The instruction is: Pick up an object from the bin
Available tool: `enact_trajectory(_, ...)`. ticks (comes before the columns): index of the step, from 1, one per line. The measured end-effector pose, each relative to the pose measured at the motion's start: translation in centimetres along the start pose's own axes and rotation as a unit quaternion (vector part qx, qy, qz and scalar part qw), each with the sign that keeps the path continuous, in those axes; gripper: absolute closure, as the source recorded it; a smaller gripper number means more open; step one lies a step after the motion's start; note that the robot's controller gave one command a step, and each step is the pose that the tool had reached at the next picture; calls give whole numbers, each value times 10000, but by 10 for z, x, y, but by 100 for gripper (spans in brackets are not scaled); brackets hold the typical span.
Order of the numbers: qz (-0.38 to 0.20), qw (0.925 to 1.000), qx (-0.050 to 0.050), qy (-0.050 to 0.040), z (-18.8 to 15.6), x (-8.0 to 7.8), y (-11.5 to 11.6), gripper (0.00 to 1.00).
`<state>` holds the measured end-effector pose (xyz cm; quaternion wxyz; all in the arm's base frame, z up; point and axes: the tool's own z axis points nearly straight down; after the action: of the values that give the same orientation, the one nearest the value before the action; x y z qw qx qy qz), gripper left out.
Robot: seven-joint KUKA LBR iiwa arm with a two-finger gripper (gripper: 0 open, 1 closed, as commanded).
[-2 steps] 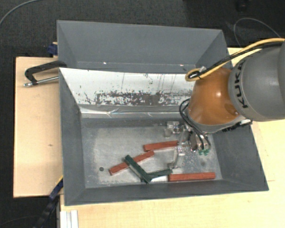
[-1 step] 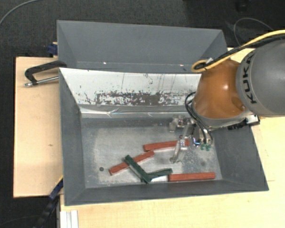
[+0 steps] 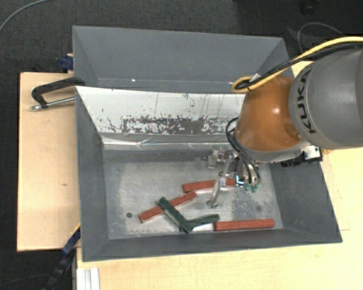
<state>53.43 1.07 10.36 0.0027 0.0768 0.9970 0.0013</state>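
The gripper [image 3: 218, 193] hangs over a red-brown bar [image 3: 196, 187] (long axis running left-right). Whether it is open, I cannot tell.

Open over the left end of the grey bin [image 3: 91, 162] floor, save for a small dark speck [image 3: 129, 215]. Crowded at middle front: a dark green bar [image 3: 171, 214] crossing a red-brown stick [image 3: 152, 212], a second red-brown stick [image 3: 199, 186] just behind, a third stick [image 3: 244, 225] along the front wall. Blocked on the right by the orange-covered wrist [image 3: 266, 116] and the gripper [image 3: 218, 193], low at the second stick's right end. Clear along the back wall, left of the wrist.
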Motion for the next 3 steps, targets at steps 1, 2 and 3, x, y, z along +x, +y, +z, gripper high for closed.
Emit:
enact_trajectory(1,294,9996,10,31,33,4,-19,0)
enact_trajectory(2,291,9996,6,22,33,3,-18,0)
enact_trajectory(3,293,9996,5,23,33,3,-18,100)
